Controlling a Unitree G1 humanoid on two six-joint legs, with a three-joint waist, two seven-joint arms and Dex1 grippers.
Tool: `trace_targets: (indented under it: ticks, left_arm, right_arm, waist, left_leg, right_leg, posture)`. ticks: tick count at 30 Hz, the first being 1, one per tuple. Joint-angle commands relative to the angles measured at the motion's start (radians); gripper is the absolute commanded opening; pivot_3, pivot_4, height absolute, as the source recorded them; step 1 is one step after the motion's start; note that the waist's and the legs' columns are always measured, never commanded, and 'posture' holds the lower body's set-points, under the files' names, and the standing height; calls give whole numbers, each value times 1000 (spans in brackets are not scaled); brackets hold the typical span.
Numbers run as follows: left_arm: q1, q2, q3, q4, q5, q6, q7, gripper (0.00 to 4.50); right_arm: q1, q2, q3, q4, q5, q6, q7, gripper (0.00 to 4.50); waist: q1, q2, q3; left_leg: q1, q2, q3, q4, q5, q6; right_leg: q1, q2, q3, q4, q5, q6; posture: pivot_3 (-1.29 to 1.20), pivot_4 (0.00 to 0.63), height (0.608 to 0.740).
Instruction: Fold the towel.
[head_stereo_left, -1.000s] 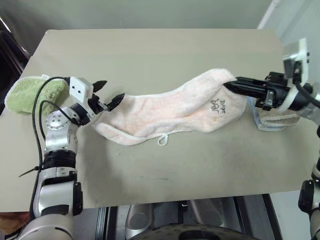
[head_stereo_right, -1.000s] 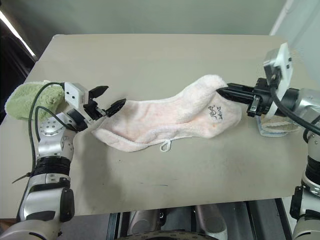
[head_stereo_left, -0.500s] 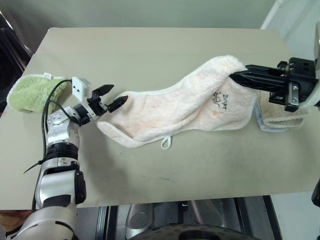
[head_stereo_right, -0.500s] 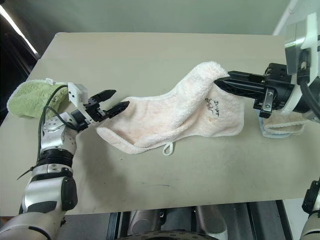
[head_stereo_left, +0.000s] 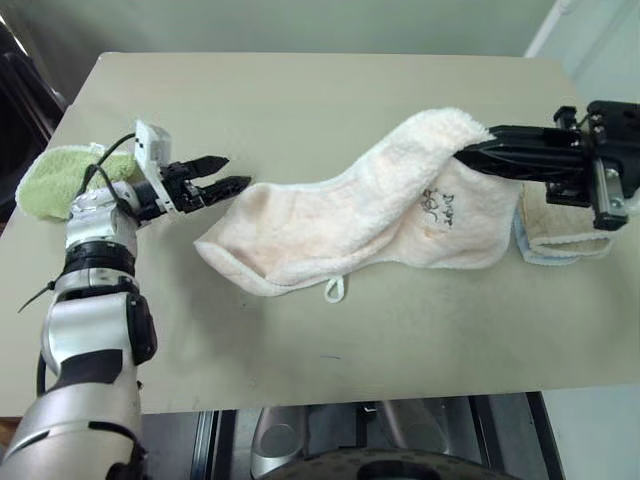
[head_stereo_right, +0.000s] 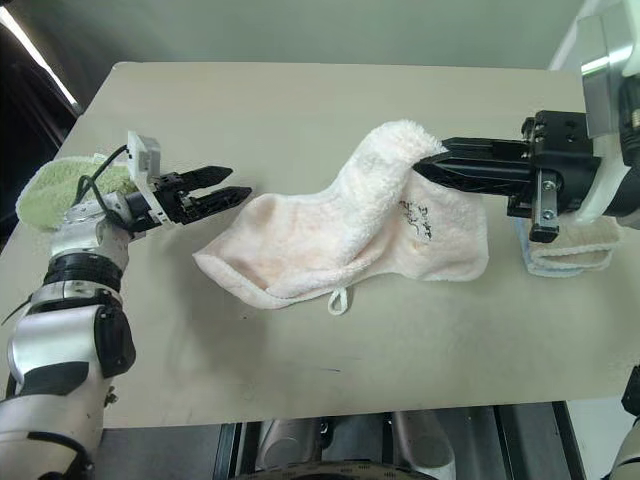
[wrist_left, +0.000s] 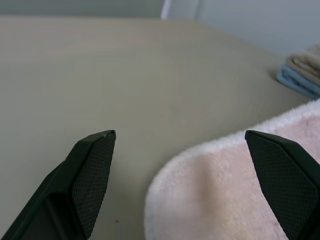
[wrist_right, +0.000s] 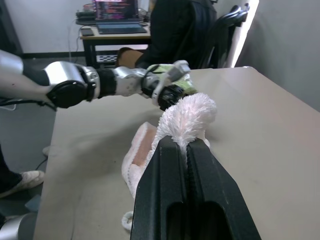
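The pale pink towel (head_stereo_left: 330, 225) lies stretched across the middle of the table, its small white loop (head_stereo_left: 334, 291) on the near edge. My right gripper (head_stereo_left: 462, 156) is shut on the towel's right end and holds that end bunched up above the table; the pinched tuft (wrist_right: 187, 112) sticks out past the closed fingers. My left gripper (head_stereo_left: 236, 172) is open, pointing level at the towel's left end. The towel's rounded edge (wrist_left: 220, 190) lies low between the two fingers (wrist_left: 95, 155), touching neither that I can see.
A fluffy lime-green towel (head_stereo_left: 50, 180) lies at the table's left edge behind my left wrist. A folded beige and light-blue stack (head_stereo_left: 560, 238) sits at the right edge under my right gripper. A person (wrist_right: 175, 30) sits at a desk beyond the table (head_stereo_left: 300, 100).
My right gripper has lifted the towel's right end higher and drawn it leftward, so the cloth now drapes from it. My left gripper stayed open and has rolled to point level.
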Motion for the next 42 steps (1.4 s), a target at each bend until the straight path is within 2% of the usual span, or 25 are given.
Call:
trace_targets:
  ticks: [1,9,18,21,32,38,42]
  left_arm:
    - [-50,-1,-39,45,68,-16,-12,4500]
    - [-76,-60,-133,100,204,-121,-37,4500]
    - [-106,-75,-113,131,227,-107,-12,4500]
    - [-107,-70,-114,134,233,-94,-21,3905]
    - [-141,-62,-27,137,194,-16,4,27]
    - [-160,-55,55,127,142,-31,64,27]
    - [-177,-56,129,124,93,-71,164,27]
  right_arm:
    - [-28,-17,-10,-17,34,-28,19,17]
    - [-52,-10,24,-31,44,-46,10,17]
    - [-49,-12,18,-51,64,-51,-16,17]
    - [-43,-17,16,-55,59,-57,-18,0]
    - [-29,-19,18,-59,48,-88,-14,0]
    - [30,-45,20,-19,-41,-128,3,0]
    - [97,-76,39,67,-205,-237,31,0]
  waist:
    - [0,0,0]
    - [1,0,0]
    - [1,0,0]
    - [0,0,0]
    - [1,0,0]
    - [2,0,0]
    - [3,0,0]
  left_leg:
    - [-1,0,0,0,0,0]
    - [-2,-1,1,0,0,0]
    - [-2,-1,1,1,1,1]
    - [-2,0,1,1,1,1]
    - [-2,-1,1,2,2,1]
    - [-2,-1,1,2,3,1]
    - [-2,-1,1,3,3,1]
  right_leg:
    - [-1,0,0,0,1,-1]
    - [-2,-1,0,0,-1,2]
    - [-2,0,0,0,-1,6]
    - [-2,0,0,0,-1,6]
    - [-2,0,0,0,0,7]
    - [-2,-1,0,0,0,7]
    - [-1,-1,0,0,1,8]
  posture:
    - [0,150,703]
    - [0,150,703]
    - [0,150,703]
    - [0,150,703]
    - [0,150,703]
    - [0,150,703]
    - [0,150,703]
